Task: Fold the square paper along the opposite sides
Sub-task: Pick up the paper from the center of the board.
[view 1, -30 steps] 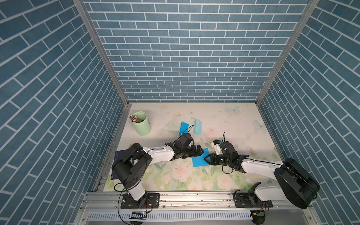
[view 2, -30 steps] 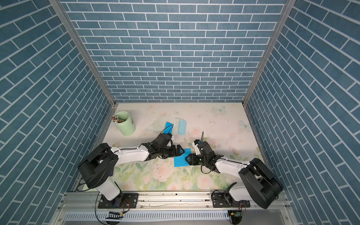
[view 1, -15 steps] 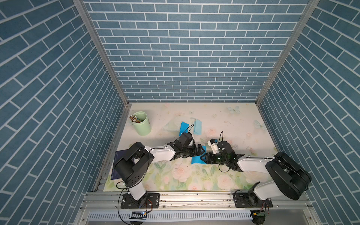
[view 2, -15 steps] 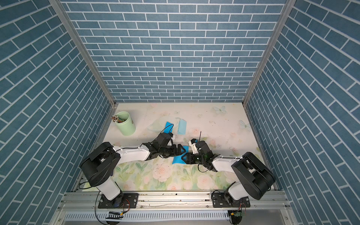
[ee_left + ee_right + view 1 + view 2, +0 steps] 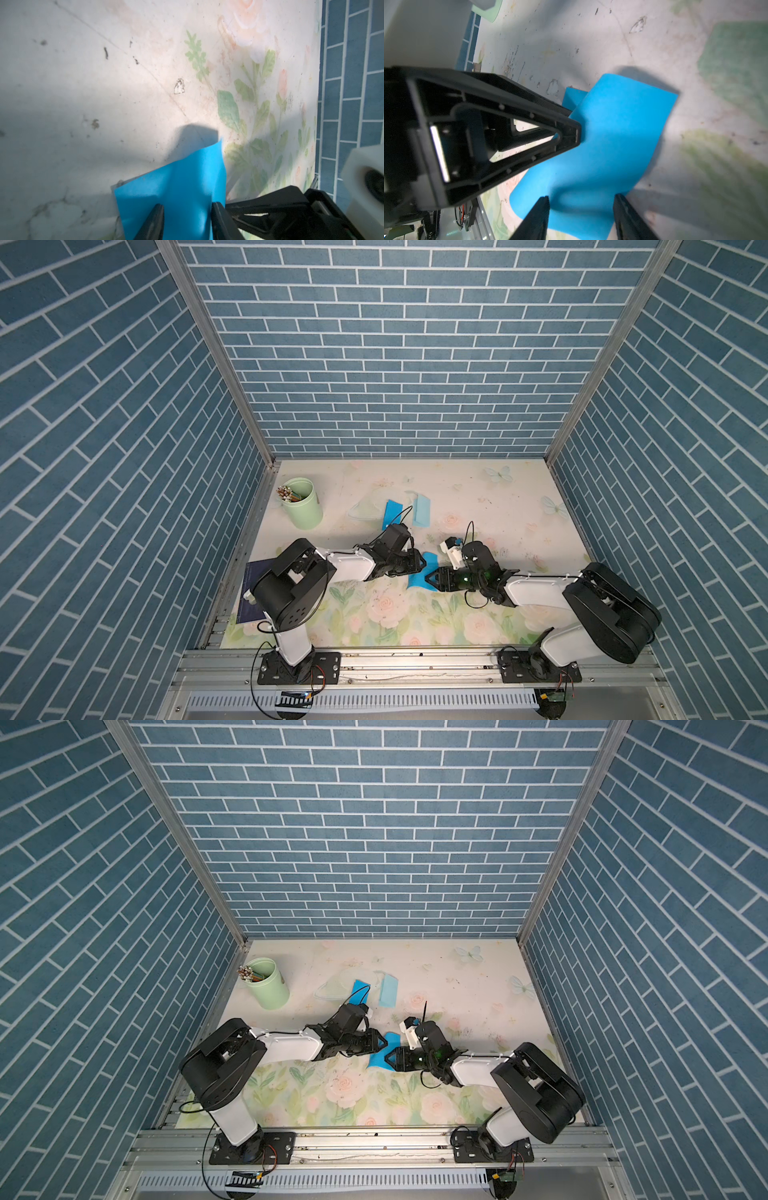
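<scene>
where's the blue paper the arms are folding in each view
Top view: blue paper lies mid-mat, between left gripper and right gripper.
Top view: same spot, between the grippers.
Left wrist: close up, running between the left gripper's fingertips.
Right wrist: curled sheet ahead of the right gripper, beside the left gripper's black finger.
Shared landmark: the floral mat under it, in all four.

and there's the pair: left arm (image 5: 349,568) and right arm (image 5: 536,593), white shells between chunky black joint housings. black base plates (image 5: 297,668) dotted with screws, thin black cables (image 5: 252,668) looping, white wrist camera (image 5: 452,556), black open-frame triangular fingers (image 5: 529,110).
</scene>
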Robot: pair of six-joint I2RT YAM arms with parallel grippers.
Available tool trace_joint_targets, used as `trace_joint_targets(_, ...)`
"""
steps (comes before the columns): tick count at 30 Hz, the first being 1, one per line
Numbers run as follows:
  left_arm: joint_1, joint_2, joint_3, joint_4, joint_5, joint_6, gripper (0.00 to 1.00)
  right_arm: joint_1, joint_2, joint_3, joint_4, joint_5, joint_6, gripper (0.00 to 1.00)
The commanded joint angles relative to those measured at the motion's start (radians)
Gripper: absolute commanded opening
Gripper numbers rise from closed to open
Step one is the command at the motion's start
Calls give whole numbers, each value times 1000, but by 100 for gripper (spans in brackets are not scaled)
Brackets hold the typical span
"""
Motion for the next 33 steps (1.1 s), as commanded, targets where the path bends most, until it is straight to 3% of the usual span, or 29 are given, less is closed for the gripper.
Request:
trace_joint_targets(1,-7,62,-48,-147,-24,17,39,9,27,-34,-112,9,-1,56)
trace_joint_targets(3,-8,59,-51,-139,-16,18,43,9,34,-36,-103,4,-1,55)
trace_joint_targets(7,-7,46,-56,-121,8,17,61,10,43,-38,-81,-11,-2,55)
trace_joint_targets(10,-7,38,-56,-126,5,22,62,12,40,-37,-68,-17,-5,55)
trace_joint_targets(17,-7,44,-66,-135,-8,28,32,10,25,-37,-67,-17,-9,55)
trace_joint_targets(21,-7,35,-61,-150,-24,35,22,10,14,-31,-77,-12,-10,55)
trace_joint_targets(26,3,-2,-40,-170,-41,49,15,-1,-51,19,-172,12,-38,55)
trace_joint_targets(33,77,-269,14,-106,-20,118,13,-116,-302,95,-220,10,-46,55)
